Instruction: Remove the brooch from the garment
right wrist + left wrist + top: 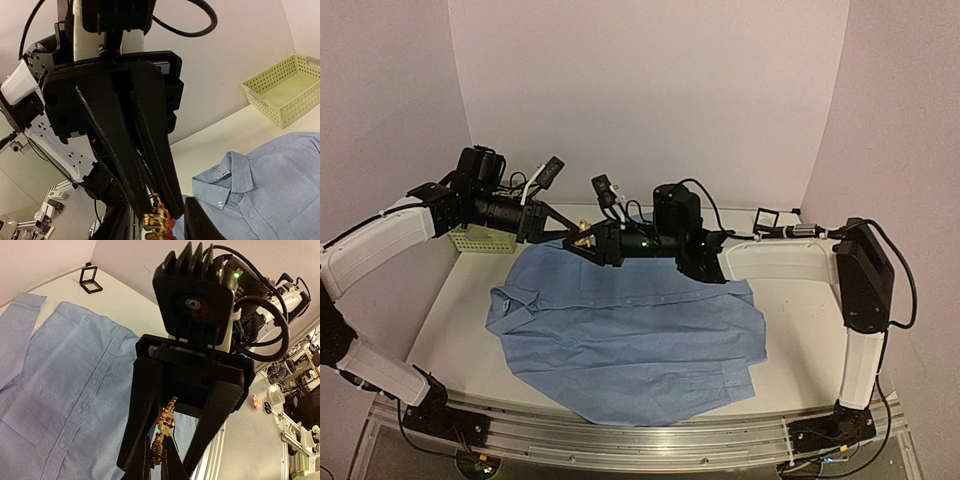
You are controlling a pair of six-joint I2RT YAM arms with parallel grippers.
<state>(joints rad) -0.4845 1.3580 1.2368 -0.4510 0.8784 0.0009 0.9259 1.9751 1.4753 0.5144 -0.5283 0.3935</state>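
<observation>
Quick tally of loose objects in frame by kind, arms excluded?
shirt: 1
brooch: 1
green mesh basket: 1
small black open square frame: 1
Total: 4

Small red-gold brooch [165, 424] aloft — light blue shirt [630, 340] flat below it

brooch [165, 425]: you see glossy golden metal, knobbly, with red bits.
garment [630, 340]: you see soft, matt woven cloth, lightly creased.
basket [287, 90]: you see smooth perforated plastic, faintly shiny.
</observation>
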